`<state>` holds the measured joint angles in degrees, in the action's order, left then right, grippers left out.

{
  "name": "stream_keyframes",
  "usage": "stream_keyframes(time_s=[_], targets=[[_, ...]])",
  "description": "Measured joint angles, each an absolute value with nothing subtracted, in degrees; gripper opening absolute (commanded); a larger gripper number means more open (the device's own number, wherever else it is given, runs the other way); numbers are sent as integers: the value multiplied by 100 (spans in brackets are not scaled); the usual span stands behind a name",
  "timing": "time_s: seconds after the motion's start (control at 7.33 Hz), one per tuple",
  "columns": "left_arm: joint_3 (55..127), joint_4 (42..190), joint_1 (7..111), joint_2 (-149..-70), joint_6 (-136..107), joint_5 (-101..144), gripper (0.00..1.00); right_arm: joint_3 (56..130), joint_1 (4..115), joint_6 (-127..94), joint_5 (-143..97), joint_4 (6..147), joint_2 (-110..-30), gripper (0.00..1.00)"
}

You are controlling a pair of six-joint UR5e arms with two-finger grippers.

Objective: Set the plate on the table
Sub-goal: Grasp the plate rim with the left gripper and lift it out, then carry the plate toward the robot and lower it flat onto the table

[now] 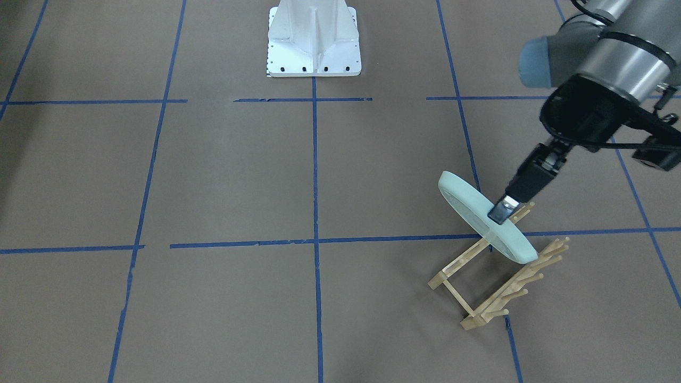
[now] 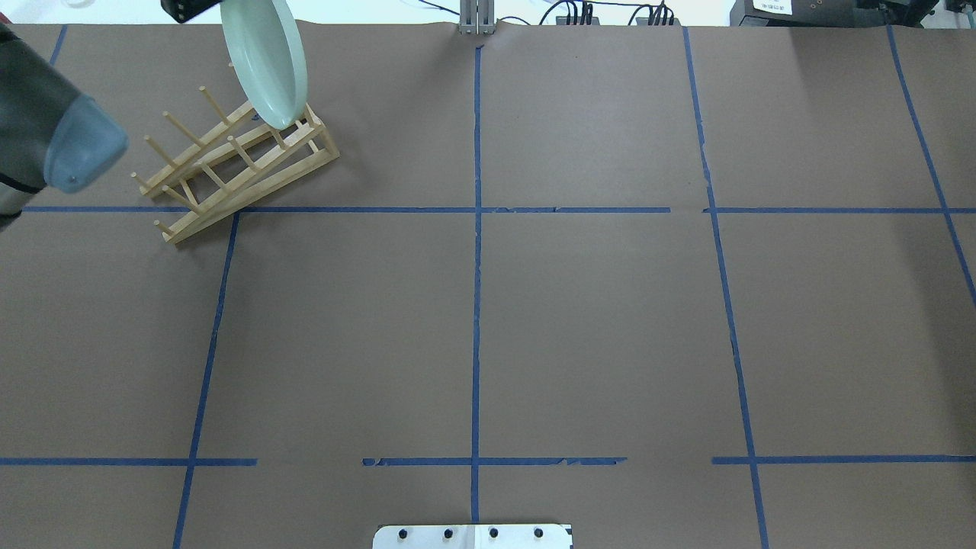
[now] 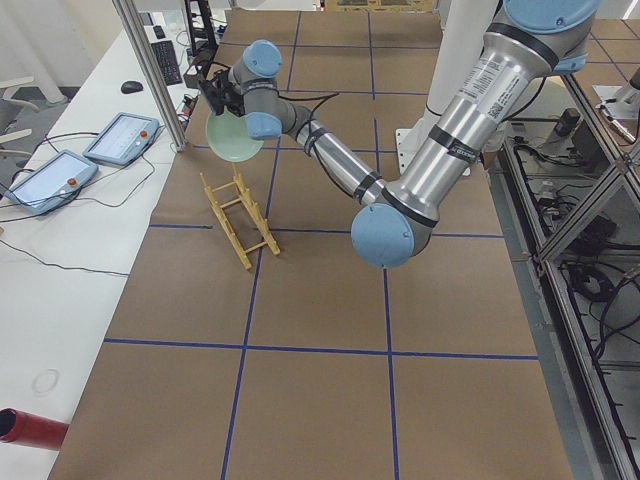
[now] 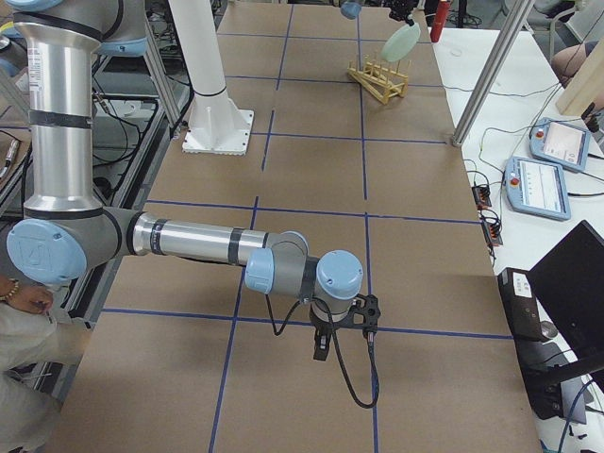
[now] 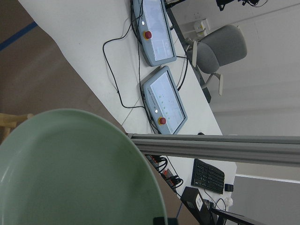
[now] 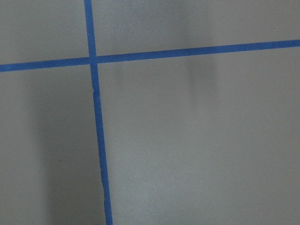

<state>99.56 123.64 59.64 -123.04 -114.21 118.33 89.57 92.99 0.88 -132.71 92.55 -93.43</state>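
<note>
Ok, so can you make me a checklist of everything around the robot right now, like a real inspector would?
Surface: the table is flat brown paper with blue tape lines.
Job's things: the plate is up in the air, tilted on edge over one end of the wooden rack, and not on the table.
Clutter: the wooden rack; a red cylinder at the table's edge.
Grippers: the left gripper has its jaws shut on the plate's rim; the right gripper hangs low over the table, and its jaws cannot be judged.
Cables: a black cable loops off the right wrist; desk cables cross the white desk.
Surroundings: touch-screen tablets, a keyboard, an office chair and the white robot base.
</note>
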Motion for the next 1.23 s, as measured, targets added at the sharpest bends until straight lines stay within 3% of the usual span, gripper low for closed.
stream_keyframes(time_s=[0.41,0.68,0.95,1.09,1.23], targets=[[10287,8297,4511,-13207,-9745,11412,0,8964,9299,88,-13271,9255,-9343,100],[9686,7156,3372,-13508,-9195,10791,0,8965,9299,88,-13272,9255,-9342,100],[8904,6964,2809,-13806,-8876,10479,0,8965,9299,88,-13271,9255,-9343,100],[8729,6950,2649,-13861,-8828,10306,22,8965,9299,88,-13271,9255,-9343,100],[8659,6947,2552,-13873,-8808,10167,76,8965,9299,88,-13272,9255,-9343,100]])
